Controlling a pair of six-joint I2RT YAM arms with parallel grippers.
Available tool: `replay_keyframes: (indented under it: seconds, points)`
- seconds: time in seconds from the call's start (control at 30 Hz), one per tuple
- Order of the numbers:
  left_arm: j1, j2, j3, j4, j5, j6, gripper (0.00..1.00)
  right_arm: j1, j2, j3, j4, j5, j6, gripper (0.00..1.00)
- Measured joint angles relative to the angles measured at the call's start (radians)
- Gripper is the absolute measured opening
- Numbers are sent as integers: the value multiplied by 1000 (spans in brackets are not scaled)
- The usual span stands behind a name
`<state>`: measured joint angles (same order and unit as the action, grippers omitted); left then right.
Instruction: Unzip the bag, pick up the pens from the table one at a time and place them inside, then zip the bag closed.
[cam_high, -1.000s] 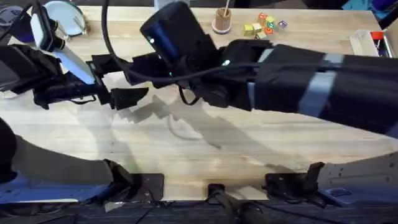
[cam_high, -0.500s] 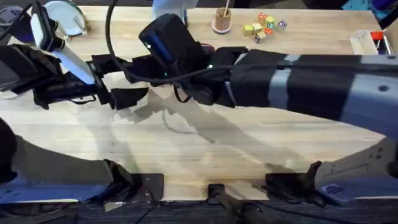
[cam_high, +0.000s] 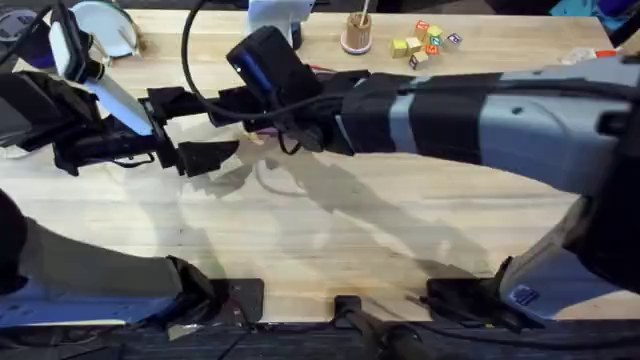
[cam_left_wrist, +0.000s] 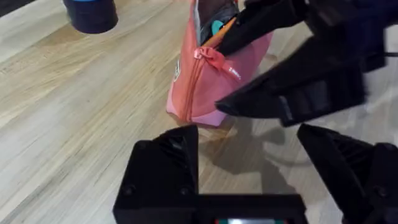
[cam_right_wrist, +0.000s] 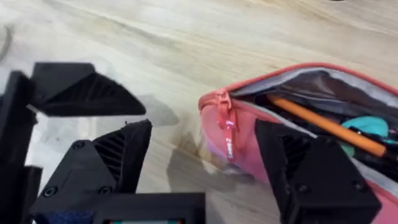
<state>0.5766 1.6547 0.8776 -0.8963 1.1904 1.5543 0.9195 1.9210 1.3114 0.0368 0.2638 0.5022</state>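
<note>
Wood grain of the pale worktop lies bare in front of the arm bases, crossed by the arms' shadows. Farther in, the left gripper hangs over the worktop's left part, its black fingers spread apart and holding nothing; in its wrist view the gap between them faces the near end of the bag. The right arm stretches across the middle from the lower right, and the right gripper stands at the bag's end with its fingers spread, one on either side of the zipper end (whether either touches the fabric I cannot tell).

The bag, pink-red, stands on the worktop with its zipper open. The pink zipper pull hangs at the closed end of the track. Inside the grey lining lies the orange pen, and beside it something teal that I cannot identify.

Beyond the bag, a dark blue bottle stands on the wood. At the far edge sit a small wooden cup with sticks and some coloured blocks.
</note>
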Motion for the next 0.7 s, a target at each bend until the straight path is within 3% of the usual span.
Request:
replay_keyframes:
  seconds: [0.1,0.4,0.7]
  points:
    - [0,0,0,0,0,0,993,-11,23,19,0,-3,0,959]
    - [0,0,0,0,0,0,994,-24,32,27,-15,-2,14,710]
    - [0,0,0,0,0,0,994,-50,66,30,-18,-48,64,533]
